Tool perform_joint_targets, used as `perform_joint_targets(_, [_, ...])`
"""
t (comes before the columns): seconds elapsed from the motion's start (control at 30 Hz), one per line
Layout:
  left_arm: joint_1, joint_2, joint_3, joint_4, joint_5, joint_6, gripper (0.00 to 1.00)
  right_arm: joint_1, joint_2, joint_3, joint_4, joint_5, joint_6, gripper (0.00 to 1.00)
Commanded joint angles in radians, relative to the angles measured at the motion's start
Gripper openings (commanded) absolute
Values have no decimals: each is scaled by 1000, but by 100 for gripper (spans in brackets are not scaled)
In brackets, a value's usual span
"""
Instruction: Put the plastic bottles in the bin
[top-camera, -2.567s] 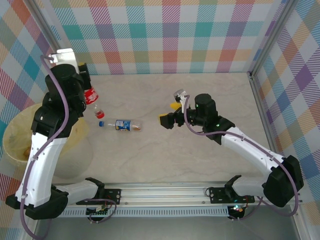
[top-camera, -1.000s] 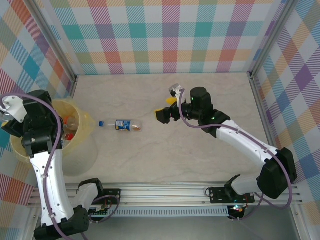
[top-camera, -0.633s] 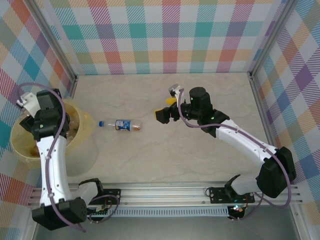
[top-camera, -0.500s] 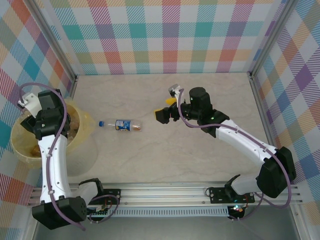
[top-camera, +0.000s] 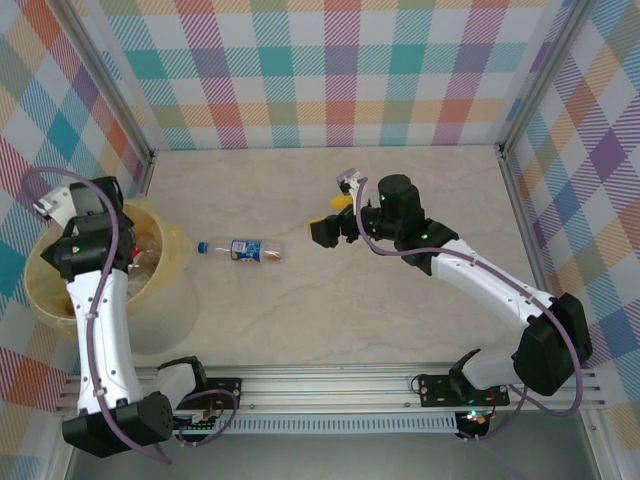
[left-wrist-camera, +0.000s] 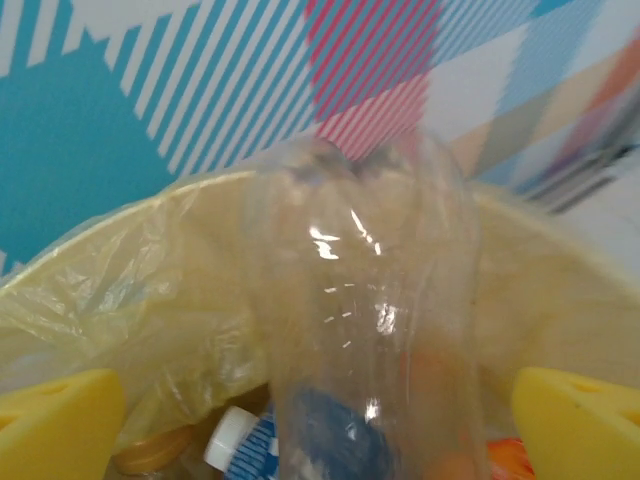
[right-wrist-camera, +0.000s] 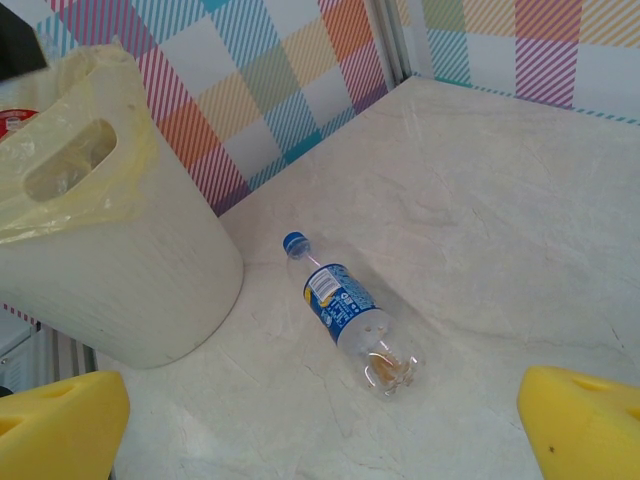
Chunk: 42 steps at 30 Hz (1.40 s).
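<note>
The left gripper (left-wrist-camera: 318, 418) hangs wide above the bin (left-wrist-camera: 130, 250), its yellow pads (left-wrist-camera: 55, 420) showing at the two lower corners of the wrist view. A clear bottle (left-wrist-camera: 370, 330) shows blurred in the gap between them, running up the middle of that view. It touches neither pad as far as can be seen, and whether anything bears it cannot be told. Under it, inside the bin's crumpled liner (left-wrist-camera: 190, 330), lie other bottles, among them a white-capped bottle (left-wrist-camera: 232, 440) with a blue label. In the top view the left arm (top-camera: 100, 330) stands steeply up from its base and bends its wrist over the bin's rim at the left edge of the table (top-camera: 400, 350).

The right gripper (top-camera: 332, 217) is wide too and holds nothing; its pads sit far apart in its own wrist view. The right arm (top-camera: 480, 285) reaches from the near right out high over the middle of the table, with the gripper pointing left. The blue-label bottle (top-camera: 250, 250) lies on its side on the table to the left of that gripper, apart from it, between it and the bin. Its blue cap points toward the bin, near the wall but not touching. Its base end faces the gripper and holds a little brown liquid.
</note>
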Motion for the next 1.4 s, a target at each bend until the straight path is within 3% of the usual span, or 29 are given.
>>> perform_joint_targets(0.0, [5,-32,116,-79,209,-32,100,7,11,32,18,-10,9,100])
perform_joint_targets(0.1, [4,-14,148,-65,326,-44,100,8,14,37,17,-11,13,100])
perform_joint_targets(0.4, [5,96,39,20,418,-100,100,12,-5,28,0,4,8,100])
perform_joint_targets(0.5, [7,128,8,-4,392,-151,100,13,-9,25,-1,7,8,100])
perform_joint_targets(0.63, [9,97,-12,-64,270,-220,100,14,-12,19,0,12,7,100])
perform_joint_targets(0.73, [20,53,-12,-55,267,-212,100,14,-10,16,4,14,1,100])
perform_joint_targets(0.93, [22,35,91,-26,413,-161,100,14,-7,18,7,16,-3,100])
perform_joint_targets(1.13, [10,-9,188,-36,481,-224,100,14,-32,-6,5,73,0,100])
perform_joint_targets(1.23, [-58,-12,193,-2,532,-258,100,14,-51,-22,0,125,1,100])
perform_joint_targets(1.37, [-277,23,201,29,413,-296,100,14,-76,-41,-2,188,17,100])
